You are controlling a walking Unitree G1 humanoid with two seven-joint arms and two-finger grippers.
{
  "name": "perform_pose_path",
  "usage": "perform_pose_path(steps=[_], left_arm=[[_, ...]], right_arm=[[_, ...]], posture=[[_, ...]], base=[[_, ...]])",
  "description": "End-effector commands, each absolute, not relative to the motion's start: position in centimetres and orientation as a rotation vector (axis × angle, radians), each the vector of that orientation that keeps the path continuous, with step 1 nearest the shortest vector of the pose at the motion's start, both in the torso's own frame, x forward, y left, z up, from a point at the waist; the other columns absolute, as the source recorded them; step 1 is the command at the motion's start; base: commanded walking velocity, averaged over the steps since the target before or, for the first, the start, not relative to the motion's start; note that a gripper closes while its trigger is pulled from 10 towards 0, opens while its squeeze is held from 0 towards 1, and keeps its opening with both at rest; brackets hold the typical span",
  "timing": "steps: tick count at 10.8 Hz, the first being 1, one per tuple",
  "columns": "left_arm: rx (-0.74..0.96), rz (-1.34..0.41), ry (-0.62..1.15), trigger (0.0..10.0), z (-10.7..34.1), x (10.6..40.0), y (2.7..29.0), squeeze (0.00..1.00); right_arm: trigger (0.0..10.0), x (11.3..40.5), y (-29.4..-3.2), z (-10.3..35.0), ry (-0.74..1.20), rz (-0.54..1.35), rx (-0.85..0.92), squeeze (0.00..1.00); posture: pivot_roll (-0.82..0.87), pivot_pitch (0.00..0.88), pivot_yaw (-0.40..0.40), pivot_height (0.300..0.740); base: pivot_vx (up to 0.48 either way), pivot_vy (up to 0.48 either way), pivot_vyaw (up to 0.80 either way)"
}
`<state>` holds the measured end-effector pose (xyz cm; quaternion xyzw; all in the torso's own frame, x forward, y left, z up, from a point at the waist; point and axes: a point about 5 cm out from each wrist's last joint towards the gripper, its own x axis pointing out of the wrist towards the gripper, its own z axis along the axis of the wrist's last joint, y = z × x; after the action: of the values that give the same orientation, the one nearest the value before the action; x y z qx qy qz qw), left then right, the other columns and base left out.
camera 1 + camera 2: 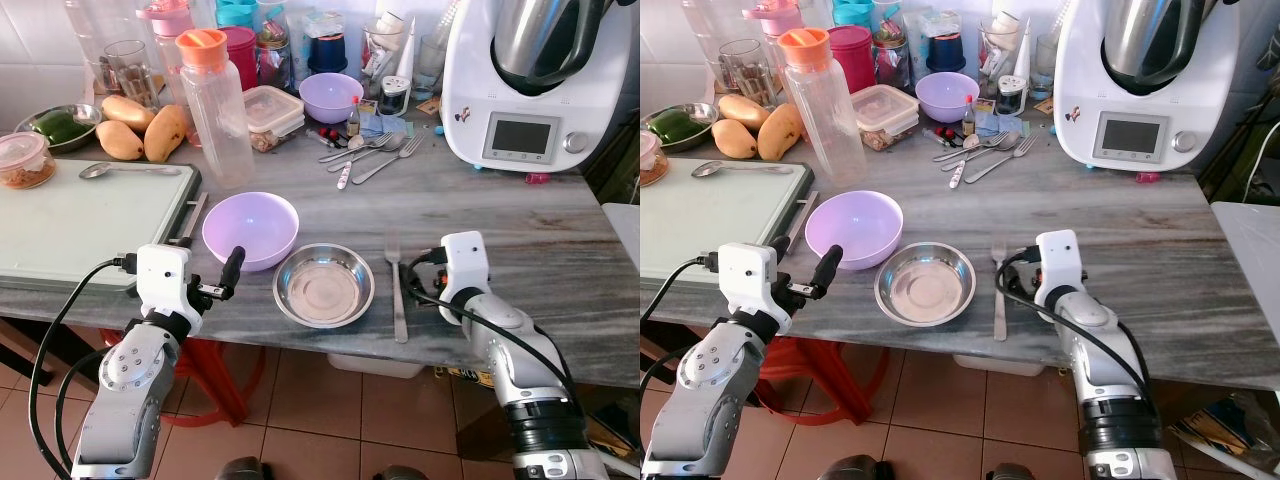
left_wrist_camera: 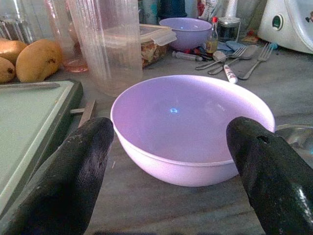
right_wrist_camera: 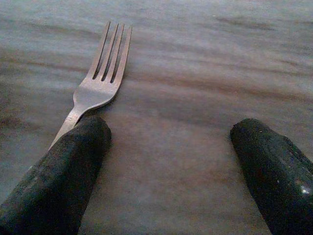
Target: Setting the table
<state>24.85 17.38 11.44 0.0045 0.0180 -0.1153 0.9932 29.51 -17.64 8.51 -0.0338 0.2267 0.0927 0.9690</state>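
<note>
At the marble counter (image 1: 520,230) we've got both grippers spread wide: left gripper (image 2: 171,161) facing the purple bowl (image 1: 250,229), right gripper (image 3: 168,166) just beside the fork (image 1: 397,285), which is lying right of the steel bowl (image 1: 324,286).

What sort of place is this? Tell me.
Most likely a home kitchen: a marble-look counter crowded with a cooking machine, mangoes, food containers, and a steel bowl with fork laid out.
</note>
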Motion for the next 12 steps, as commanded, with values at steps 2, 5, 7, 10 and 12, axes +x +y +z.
perform_pose_path(steps=[2, 5, 7, 10, 12], left_arm=[[0.018, -0.230, 0.040, 10.0, 11.4, 24.9, 17.5, 0.00], [0.019, -0.229, 0.042, 10.0, 11.4, 24.8, 17.5, 0.00], [0.018, -0.228, 0.042, 10.0, 11.4, 24.8, 17.5, 0.00], [0.017, -0.230, 0.038, 10.0, 11.4, 25.0, 17.4, 0.00], [0.017, -0.227, 0.037, 10.0, 11.4, 25.0, 17.4, 0.00]], right_arm=[[10.0, 29.3, -16.9, 8.7, 0.447, 0.222, -0.058, 0.00], [10.0, 29.2, -17.2, 8.8, 0.447, 0.214, -0.060, 0.00], [10.0, 29.0, -17.7, 9.0, 0.440, 0.193, -0.059, 0.00], [10.0, 28.9, -17.8, 9.0, 0.441, 0.188, -0.059, 0.00], [10.0, 28.9, -18.1, 9.5, 0.421, 0.158, -0.063, 0.00]], posture=[[-0.03, 0.000, 0.038, 0.740], [-0.03, 0.003, 0.036, 0.740], [-0.03, 0.002, 0.036, 0.740], [-0.03, 0.000, 0.037, 0.740], [-0.03, 0.000, 0.034, 0.740]], base=[[0.000, 0.000, 0.00], [0.000, 0.000, 0.00], [0.000, 0.000, 0.00], [0.000, 0.000, 0.00], [0.000, 0.000, 0.00]])
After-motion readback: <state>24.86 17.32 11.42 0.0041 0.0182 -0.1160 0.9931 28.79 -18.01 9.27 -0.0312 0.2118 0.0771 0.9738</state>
